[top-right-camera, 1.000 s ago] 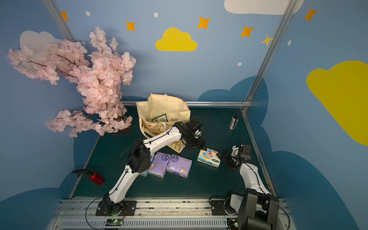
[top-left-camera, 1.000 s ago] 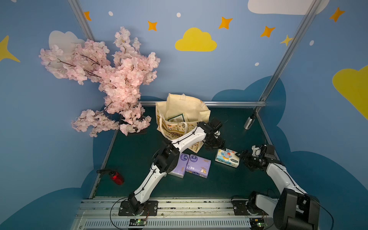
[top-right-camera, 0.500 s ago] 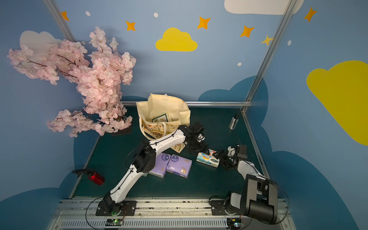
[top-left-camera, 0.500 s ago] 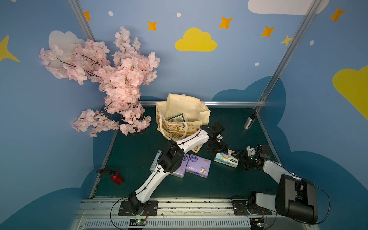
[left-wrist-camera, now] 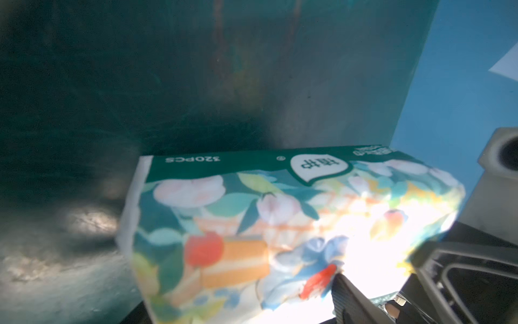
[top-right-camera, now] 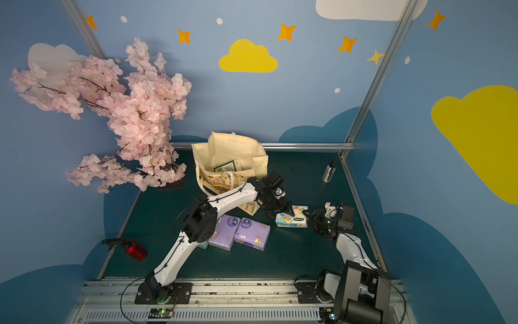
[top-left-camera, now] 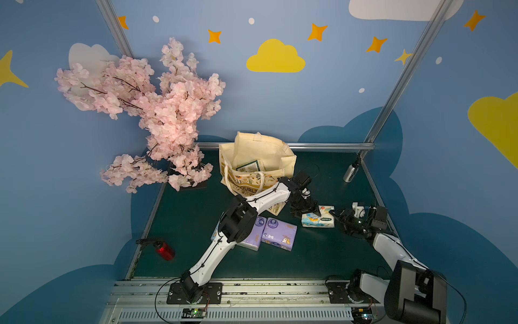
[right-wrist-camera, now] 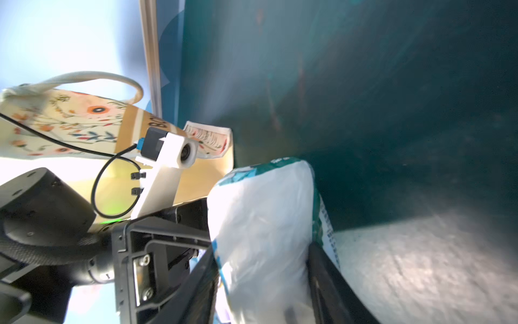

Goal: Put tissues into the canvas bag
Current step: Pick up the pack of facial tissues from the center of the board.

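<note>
Pinching one end of the flowery tissue pack (top-left-camera: pixel 318 220), the right end effector (top-left-camera: pixel 336 217) should hold tight and lift slowly; the left end effector (top-left-camera: pixel 308 214) is wide open nearby.

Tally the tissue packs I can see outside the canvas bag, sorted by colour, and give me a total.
Purple packs: 2
Pale blue pack, mostly hidden under the left arm: 1
Blue-and-white floral pack: 1
Total: 4
</note>
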{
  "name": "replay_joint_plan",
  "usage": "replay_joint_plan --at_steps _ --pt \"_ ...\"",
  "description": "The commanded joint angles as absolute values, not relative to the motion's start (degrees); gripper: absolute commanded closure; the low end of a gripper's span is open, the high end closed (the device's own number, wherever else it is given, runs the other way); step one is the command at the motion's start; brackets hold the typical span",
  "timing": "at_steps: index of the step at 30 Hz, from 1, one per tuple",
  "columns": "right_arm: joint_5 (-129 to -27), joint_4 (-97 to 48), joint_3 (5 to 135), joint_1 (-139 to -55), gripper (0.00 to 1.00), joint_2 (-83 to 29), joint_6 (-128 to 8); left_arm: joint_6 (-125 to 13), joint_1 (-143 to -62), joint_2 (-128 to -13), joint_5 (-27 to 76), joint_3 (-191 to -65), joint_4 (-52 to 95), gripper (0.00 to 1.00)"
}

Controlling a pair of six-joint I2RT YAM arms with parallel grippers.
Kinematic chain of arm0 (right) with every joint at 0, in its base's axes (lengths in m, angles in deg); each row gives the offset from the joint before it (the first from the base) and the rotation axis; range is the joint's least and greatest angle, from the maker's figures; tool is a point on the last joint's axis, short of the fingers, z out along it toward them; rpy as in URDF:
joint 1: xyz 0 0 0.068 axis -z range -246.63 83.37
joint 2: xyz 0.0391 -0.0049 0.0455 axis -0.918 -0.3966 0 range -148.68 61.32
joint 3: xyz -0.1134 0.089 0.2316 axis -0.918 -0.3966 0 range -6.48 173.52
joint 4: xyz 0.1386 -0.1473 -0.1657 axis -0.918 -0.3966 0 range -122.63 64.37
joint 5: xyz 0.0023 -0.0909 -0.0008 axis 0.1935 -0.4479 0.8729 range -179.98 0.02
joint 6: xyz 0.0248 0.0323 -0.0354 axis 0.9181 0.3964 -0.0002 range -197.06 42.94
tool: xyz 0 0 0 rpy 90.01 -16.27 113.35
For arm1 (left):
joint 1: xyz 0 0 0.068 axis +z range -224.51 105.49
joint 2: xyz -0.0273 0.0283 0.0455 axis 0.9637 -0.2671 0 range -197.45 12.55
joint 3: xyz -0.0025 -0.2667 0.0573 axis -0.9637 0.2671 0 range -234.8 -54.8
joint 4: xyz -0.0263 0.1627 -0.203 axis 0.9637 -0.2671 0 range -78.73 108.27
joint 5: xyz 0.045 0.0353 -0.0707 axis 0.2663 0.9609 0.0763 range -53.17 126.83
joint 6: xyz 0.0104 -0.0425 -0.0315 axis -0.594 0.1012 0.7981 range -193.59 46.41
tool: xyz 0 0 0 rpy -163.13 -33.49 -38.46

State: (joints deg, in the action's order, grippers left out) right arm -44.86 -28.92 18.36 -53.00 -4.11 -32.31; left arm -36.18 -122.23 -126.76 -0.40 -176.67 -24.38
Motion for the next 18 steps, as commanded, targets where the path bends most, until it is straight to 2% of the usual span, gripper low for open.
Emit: replay_joint_plan --at_steps 1,4,8,10,13,18 --pt "-37.95 -33.78 22.15 -53.62 0.48 -3.19 -33.49 -35.10 -122.87 -124.40 -3.07 -176.94 -20.59 0.14" --pt "-38.56 -39.11 23.78 -53.62 0.47 -3.10 -37.37 -34.95 -122.93 -123.98 -2.49 -176.42 -19.68 0.14" --pt "-38.65 -41.68 24.31 -53.70 0.50 -3.11 -39.52 -34.77 -122.69 -123.72 -1.99 -176.58 -19.07 0.14" --pt "-38.65 -42.00 24.47 -53.80 0.55 -3.25 -40.33 -34.98 -122.67 -123.71 -1.90 -176.75 -19.08 0.14" --pt "-39.55 -44.27 25.48 -53.93 0.68 -3.88 -42.62 -34.93 -122.42 -123.73 -1.58 -176.73 -19.26 0.14" --pt "-39.46 -45.46 26.76 -53.84 0.73 -4.13 -44.44 -35.19 -122.28 -123.59 -0.98 -176.83 -19.73 0.15"
